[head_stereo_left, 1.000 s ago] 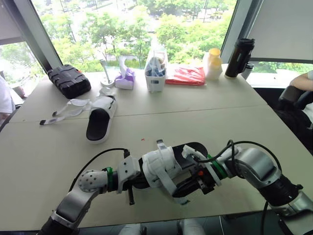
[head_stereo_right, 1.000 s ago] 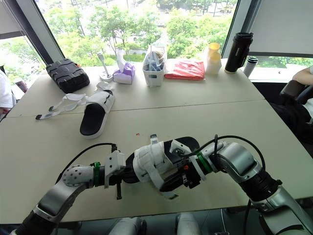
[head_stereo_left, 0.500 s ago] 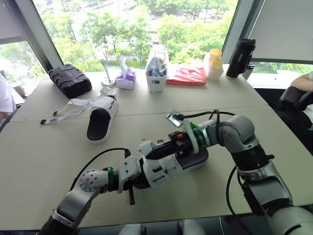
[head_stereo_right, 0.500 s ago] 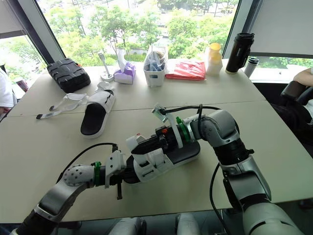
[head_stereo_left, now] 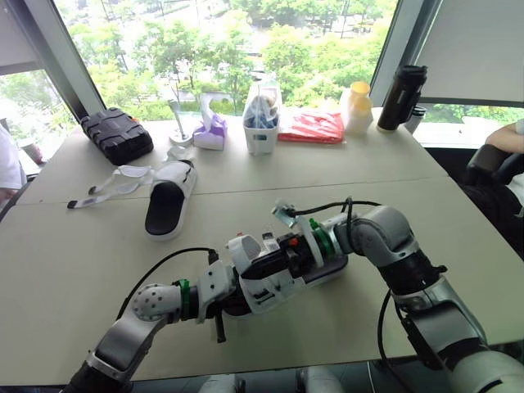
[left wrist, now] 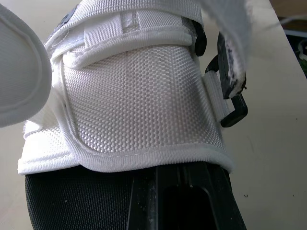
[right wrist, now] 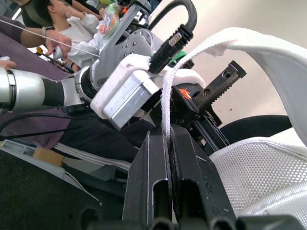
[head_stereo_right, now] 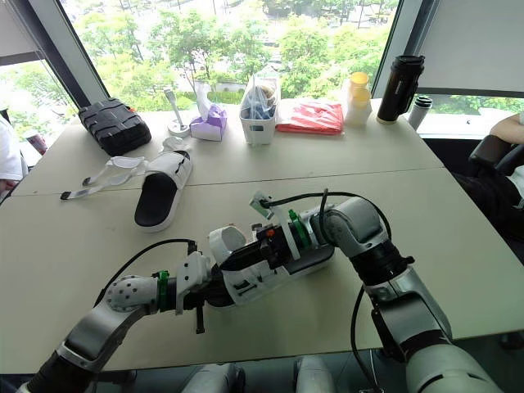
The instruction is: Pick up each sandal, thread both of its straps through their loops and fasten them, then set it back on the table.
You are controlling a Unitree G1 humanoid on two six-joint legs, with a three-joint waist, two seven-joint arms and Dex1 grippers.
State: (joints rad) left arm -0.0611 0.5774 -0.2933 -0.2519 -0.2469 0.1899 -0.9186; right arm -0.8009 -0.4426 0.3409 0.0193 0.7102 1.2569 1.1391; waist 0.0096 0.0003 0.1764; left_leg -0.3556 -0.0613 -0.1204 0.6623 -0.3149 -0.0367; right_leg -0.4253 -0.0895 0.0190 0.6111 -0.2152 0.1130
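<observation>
The near sandal (head_stereo_left: 270,290), white mesh upper on a black sole, lies across the table's front middle. My left gripper (head_stereo_left: 233,300) is shut on its end; in the left wrist view the upper (left wrist: 139,100) fills the frame, with a black loop (left wrist: 234,109) at its side. My right gripper (head_stereo_left: 260,264) reaches over the sandal's top, shut on a white strap (right wrist: 165,108) pinched between its fingers. The second sandal (head_stereo_left: 168,196) lies at the far left, its loose straps (head_stereo_left: 110,182) spread on the table.
Along the window edge stand a black case (head_stereo_left: 116,135), a purple tissue pack (head_stereo_left: 210,131), a white caddy (head_stereo_left: 260,123), a red bag (head_stereo_left: 311,127), a yellow bottle (head_stereo_left: 357,105) and a black flask (head_stereo_left: 402,97). A person's arm (head_stereo_left: 506,137) shows at the far right.
My right gripper swung from the sandal's front side up over its top with the strap, then settled lower and leftward. The sandal rolled so its upper faces up. The left arm held still.
</observation>
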